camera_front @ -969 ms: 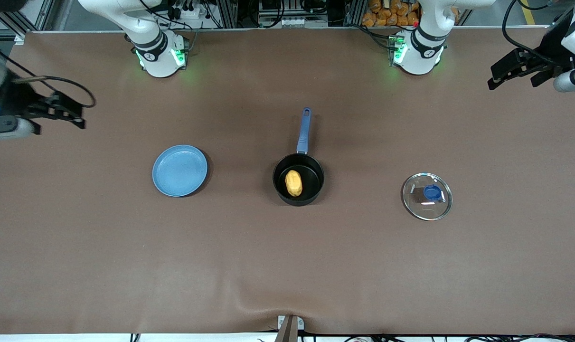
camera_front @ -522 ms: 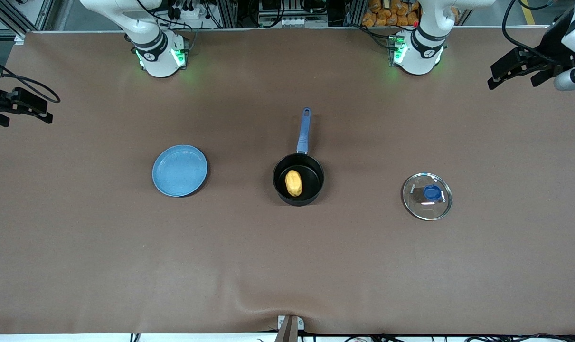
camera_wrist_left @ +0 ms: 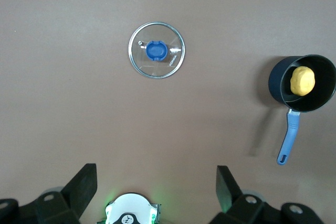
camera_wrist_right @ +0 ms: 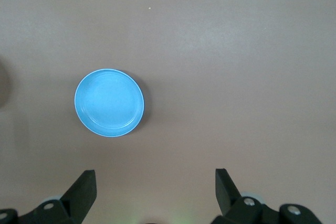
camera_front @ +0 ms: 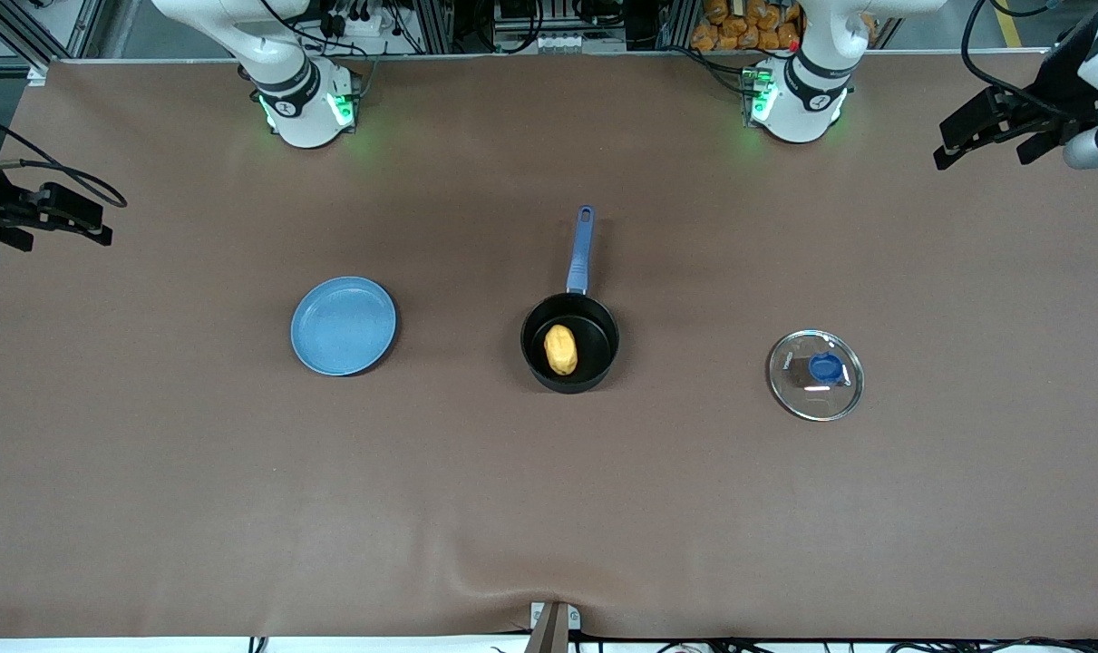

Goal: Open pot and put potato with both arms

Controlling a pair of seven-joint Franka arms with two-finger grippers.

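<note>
The small round black saucepan [camera_front: 570, 342] with a long straight blue handle [camera_front: 580, 248] sits uncovered at the table's centre. The oval yellow-orange potato [camera_front: 560, 349] lies inside it. The round glass lid with a blue knob [camera_front: 816, 375] rests flat on the table toward the left arm's end; the flat light-blue plate [camera_front: 344, 326] lies toward the right arm's end. The left gripper [camera_front: 991, 127] hangs over its table end, fingers [camera_wrist_left: 84, 186] spread apart, holding nothing. The right gripper [camera_front: 54, 216] hangs over its table end, fingers [camera_wrist_right: 84, 186] likewise apart
</note>
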